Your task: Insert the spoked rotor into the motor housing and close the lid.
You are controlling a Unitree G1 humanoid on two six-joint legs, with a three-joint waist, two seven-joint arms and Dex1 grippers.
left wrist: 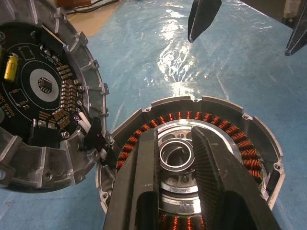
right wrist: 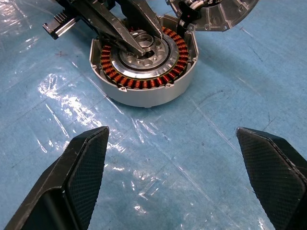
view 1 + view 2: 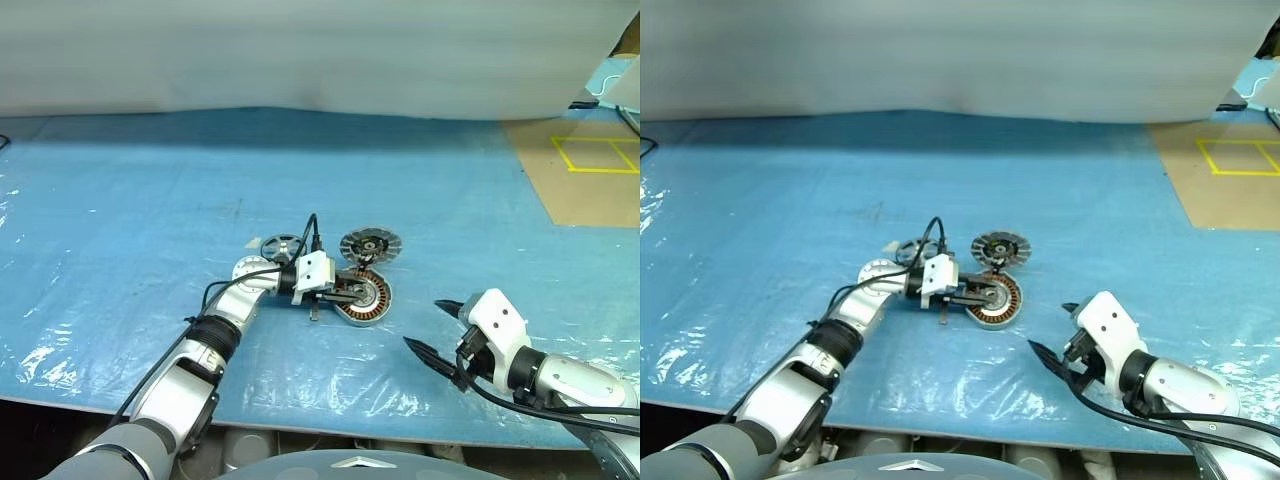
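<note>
The motor housing [image 3: 372,305] lies flat on the blue sheet, its copper windings ringing a silver centre [image 1: 225,139]. My left gripper [image 3: 362,293] reaches over it from the left, its fingers [image 1: 144,177] closed on either side of the small silver hub ring [image 1: 175,154]. The lid [image 3: 370,245] leans tilted at the housing's far edge, its circuit-board face [image 1: 43,91] turned toward the housing and joined to it by wires. The spoked rotor [image 3: 281,246] lies flat behind my left wrist. My right gripper [image 3: 425,325] hovers open to the housing's right, holding nothing [image 2: 175,143].
Crinkled clear plastic covers the blue sheet [image 3: 130,220] around the parts. A brown board with yellow tape lines [image 3: 590,170] lies at the far right. The table's near edge [image 3: 300,420] runs just below my arms.
</note>
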